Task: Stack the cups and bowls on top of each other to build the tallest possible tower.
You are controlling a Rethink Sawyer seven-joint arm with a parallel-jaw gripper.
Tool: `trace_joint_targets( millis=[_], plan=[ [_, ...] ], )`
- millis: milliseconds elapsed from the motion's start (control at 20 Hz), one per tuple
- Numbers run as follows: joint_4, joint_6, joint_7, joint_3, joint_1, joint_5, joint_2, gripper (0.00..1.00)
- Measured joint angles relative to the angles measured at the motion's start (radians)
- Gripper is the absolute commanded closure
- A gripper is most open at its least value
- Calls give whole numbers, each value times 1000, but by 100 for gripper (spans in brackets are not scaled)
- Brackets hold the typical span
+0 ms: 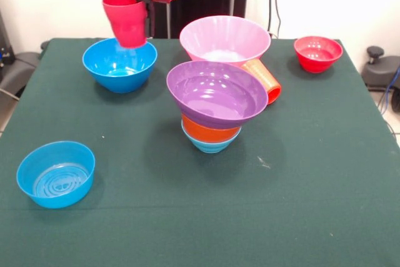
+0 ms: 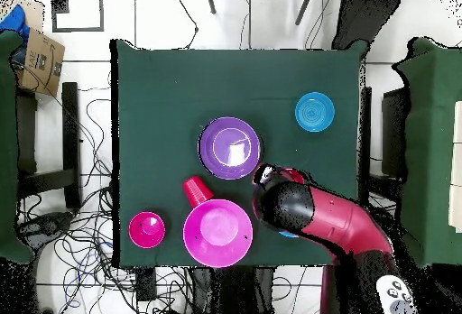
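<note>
My gripper [image 1: 141, 28] is shut on the rim of the pinkish-red cup [image 1: 124, 20] and holds it upright just above the deep blue bowl [image 1: 120, 64] at the far left. The tower [image 1: 212, 130] stands mid-table: an orange bowl in a light-blue bowl, with the wide purple bowl [image 1: 215, 94] tilted on top. The orange-red cup [image 1: 267, 80] lies on its side between the tower and the large pink bowl [image 1: 225, 39]. In the overhead view my arm [image 2: 318, 217] covers the gripper and most of the deep blue bowl.
A small red bowl [image 1: 318, 53] sits at the far right. A small blue bowl [image 1: 56, 174] sits near the front left corner. In the overhead view chairs and cables surround the table [image 2: 162, 85].
</note>
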Motion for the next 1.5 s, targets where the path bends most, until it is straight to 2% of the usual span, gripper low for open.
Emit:
trace_joint_targets(
  millis=[900,1500],
  plan=[
    [8,0,109,-35,87,34,20,100],
    [8,0,115,-45,139,73,46,100]
  ],
)
